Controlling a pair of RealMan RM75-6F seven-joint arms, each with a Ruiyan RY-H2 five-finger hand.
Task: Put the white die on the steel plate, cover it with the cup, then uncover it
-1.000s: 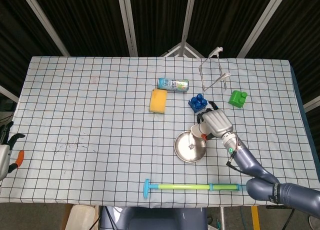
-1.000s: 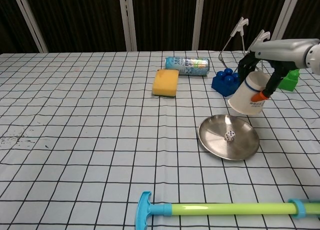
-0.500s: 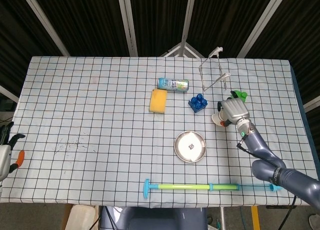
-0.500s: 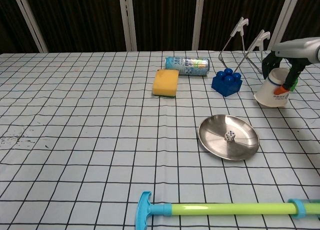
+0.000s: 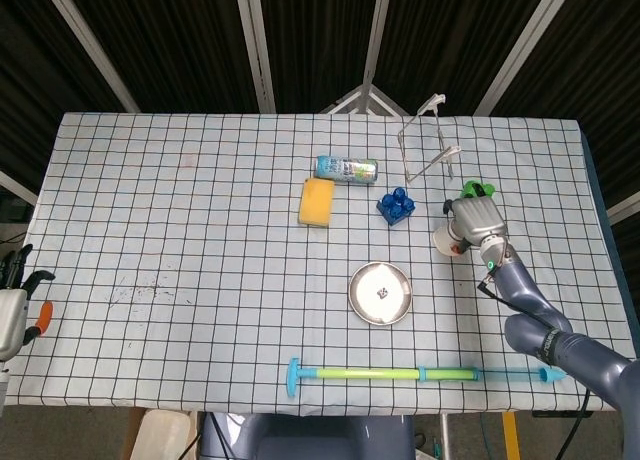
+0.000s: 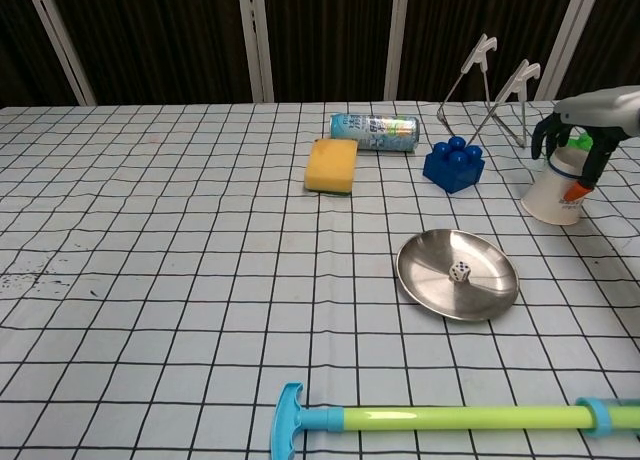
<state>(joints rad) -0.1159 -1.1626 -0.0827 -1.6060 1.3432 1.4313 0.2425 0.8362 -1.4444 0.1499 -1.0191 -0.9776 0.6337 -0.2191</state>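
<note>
Chest view: the white paper cup (image 6: 555,192) is seen mouth-down on the checked tablecloth (image 6: 180,280), well to the right of the steel plate (image 6: 457,273), with the right hand (image 6: 574,145) open around its upper part, fingers letting go of the wall. The white die (image 6: 459,272) lies uncovered near the middle of the plate, so the task is judged almost finished. If the fingers are opened further while the cup is tilted or not fully seated, it could be tipped and rolled toward the green block (image 5: 477,190) just behind it. A fingertip caught on the thin wall during withdrawal could drag the cup over. The left hand (image 5: 18,315) is seen only at the table's edge, holding nothing, fingers apart.
</note>
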